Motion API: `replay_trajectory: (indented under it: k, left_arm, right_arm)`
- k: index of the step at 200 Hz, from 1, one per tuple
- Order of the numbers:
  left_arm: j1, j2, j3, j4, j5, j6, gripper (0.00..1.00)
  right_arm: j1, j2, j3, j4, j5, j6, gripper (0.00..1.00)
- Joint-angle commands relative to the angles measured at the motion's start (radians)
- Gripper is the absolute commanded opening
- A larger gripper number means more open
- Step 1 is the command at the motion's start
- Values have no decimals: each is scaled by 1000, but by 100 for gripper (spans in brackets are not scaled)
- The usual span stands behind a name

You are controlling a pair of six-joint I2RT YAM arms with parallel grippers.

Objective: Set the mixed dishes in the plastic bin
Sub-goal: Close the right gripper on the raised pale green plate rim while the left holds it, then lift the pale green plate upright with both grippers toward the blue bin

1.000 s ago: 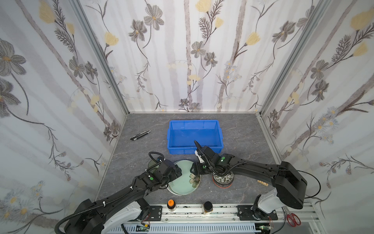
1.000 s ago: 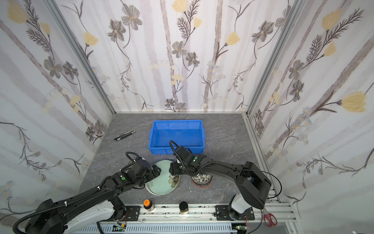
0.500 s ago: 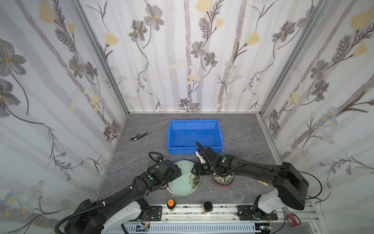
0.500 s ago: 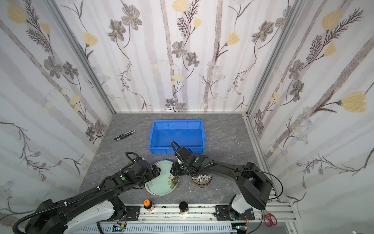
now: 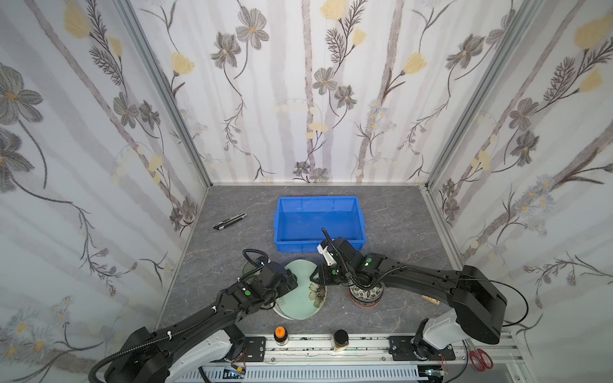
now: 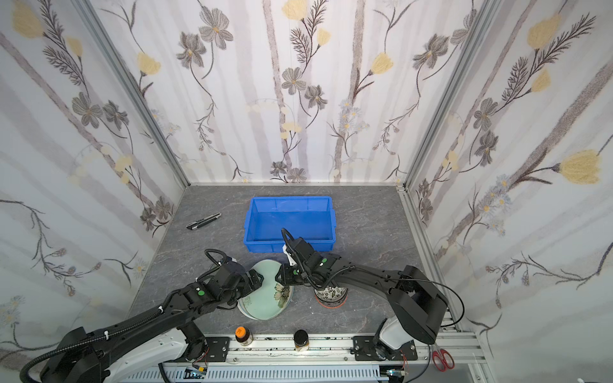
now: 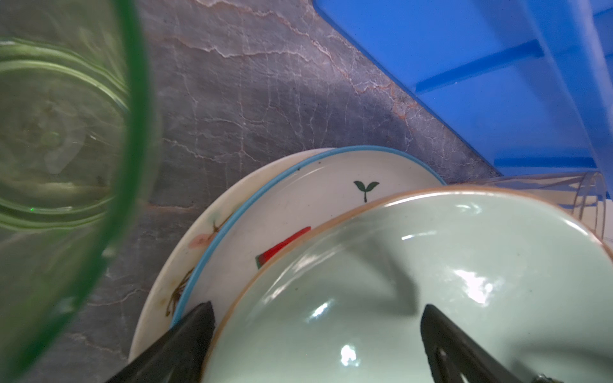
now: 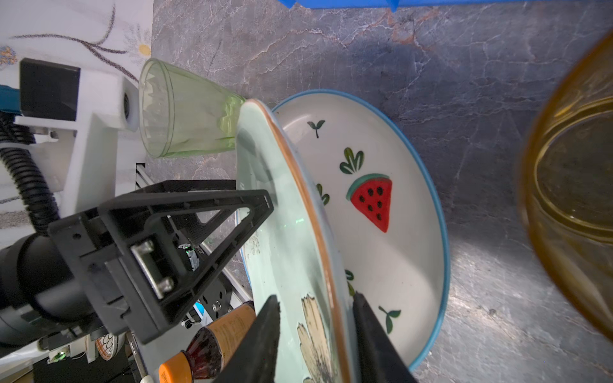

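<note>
Tabletop: carries every dish in view. By this evidence the job is at its very start.
Bin: blue and empty in both top views. It sits behind the dishes, just beyond the plate stack. Nothing has been delivered.
Plate stack: a green plate on top, a watermelon plate under it and a cream plate at the bottom. The green plate is tilted, one edge raised off the watermelon plate. It looks to be the first item being taken, but it is not yet clear of the stack.
Left gripper: spread wide and holding nothing. One finger is over the green plate's face and the other lies beyond its rim.
Right gripper: the jaws straddle the raised rim of the green plate and stand close to it. Whether they already clamp it cannot be told.
Bowls: nested in one pile under the right arm, untouched.
Green glass: just beside the plates on the left arm's side, untouched.
Amber glass: close under the right wrist camera. What it stands on cannot be told.
Outstanding, as judged: three plates, the bowls and both glasses.
Two jars and a black tool: not dishes, left alone.
</note>
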Motion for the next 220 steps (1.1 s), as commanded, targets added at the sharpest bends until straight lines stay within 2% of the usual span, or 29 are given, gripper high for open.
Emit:
replay_trajectory:
  k: [1, 90, 136, 183, 220]
  left_arm:
    - [-1, -2, -1, 22, 34, -19, 100]
    - [-1, -17, -3, 21, 35, -13, 100]
    - [0, -77, -21, 21, 47, -5, 100]
    - [1, -170, -38, 19, 57, 1, 100]
    - [17, -248, -19, 16, 102, 74, 100]
  right_arm:
    - [0, -12, -2, 102, -43, 17, 33]
    - [-8, -29, -7, 85, -22, 10, 11]
    - [-16, -38, -8, 79, -16, 3, 0]
    - [-34, -71, -8, 55, -16, -13, 0]
    - [-56, -124, -20, 42, -16, -23, 0]
